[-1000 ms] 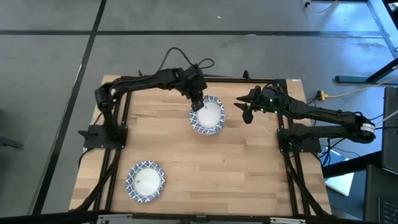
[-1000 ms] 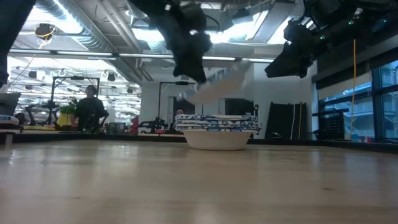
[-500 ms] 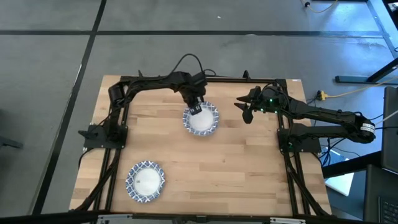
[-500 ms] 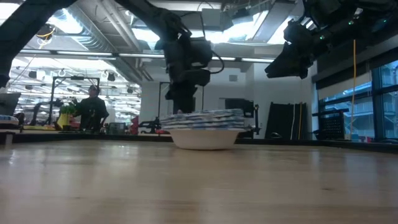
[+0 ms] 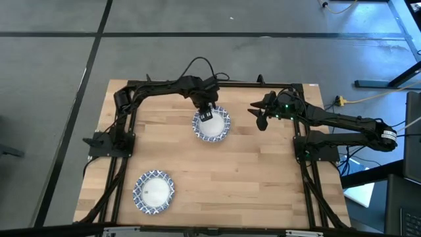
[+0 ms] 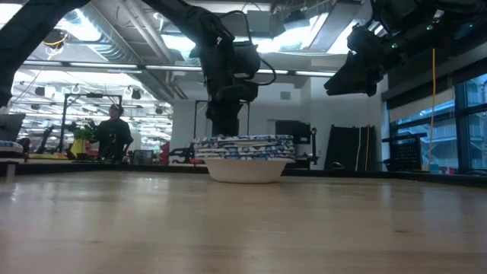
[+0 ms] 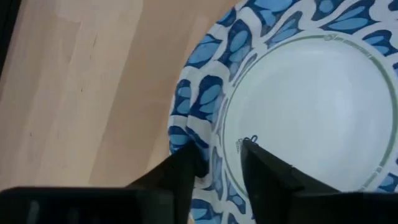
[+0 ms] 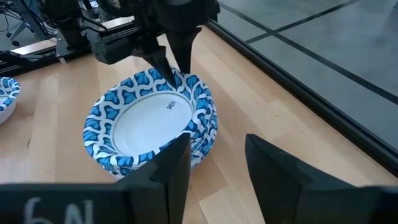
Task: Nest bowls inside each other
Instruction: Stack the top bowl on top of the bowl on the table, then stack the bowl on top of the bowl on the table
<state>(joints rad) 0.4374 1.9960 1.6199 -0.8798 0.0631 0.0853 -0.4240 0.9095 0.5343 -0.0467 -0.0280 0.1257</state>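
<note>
A stack of several nested bowls stands on its base toward the table's far edge, near the middle, with its top bowl level. My left gripper points down over the stack's far-left rim. It is open, one finger outside the top bowl's rim and one inside. I cannot tell whether either finger touches the rim. A single bowl sits at the near left. My right gripper hangs open and empty in the air to the right of the stack.
The black frame rails run along the table's far edge just behind the stack. Bare wood lies between the stack and the near edge. People and desks show in the room beyond the table.
My left gripper has come down toward the table's left with a tilted bowl and tipped more steeply downward. The bowl now lies level on top of the stack. The stack has slid a little toward the left.
</note>
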